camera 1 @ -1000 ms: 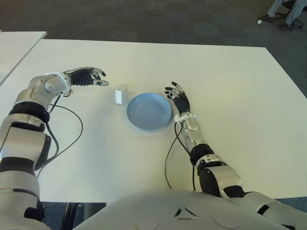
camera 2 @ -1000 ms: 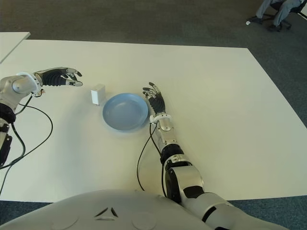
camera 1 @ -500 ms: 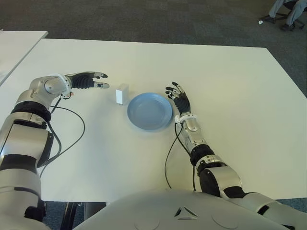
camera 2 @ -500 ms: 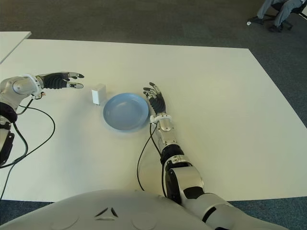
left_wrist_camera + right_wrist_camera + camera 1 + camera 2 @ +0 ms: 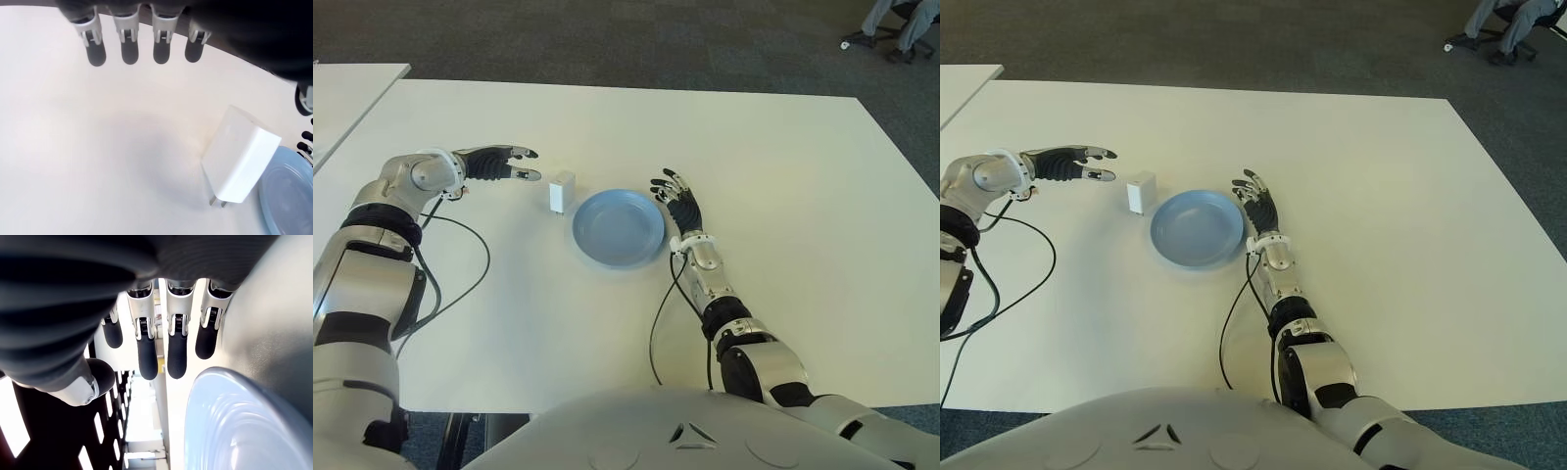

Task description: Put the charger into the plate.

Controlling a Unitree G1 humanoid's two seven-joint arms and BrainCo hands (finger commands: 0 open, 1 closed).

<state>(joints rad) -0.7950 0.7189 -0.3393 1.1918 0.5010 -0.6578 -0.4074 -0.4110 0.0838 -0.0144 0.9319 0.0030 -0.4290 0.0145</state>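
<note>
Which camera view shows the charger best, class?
The left wrist view: the charger fills much of it, with its prongs visible and the plate rim beside it. Both eye views show it only as a small white block between the open left hand and the plate. The right wrist view does not show it.

The charger (image 5: 561,191) is a small white cube-ish block standing upright on the white counter (image 5: 783,166), just left of the plate (image 5: 618,227), close to its rim but I think not quite touching. Its prongs look like they face down toward the counter. The plate is round, light blue, shallow, with nothing in it.
</note>
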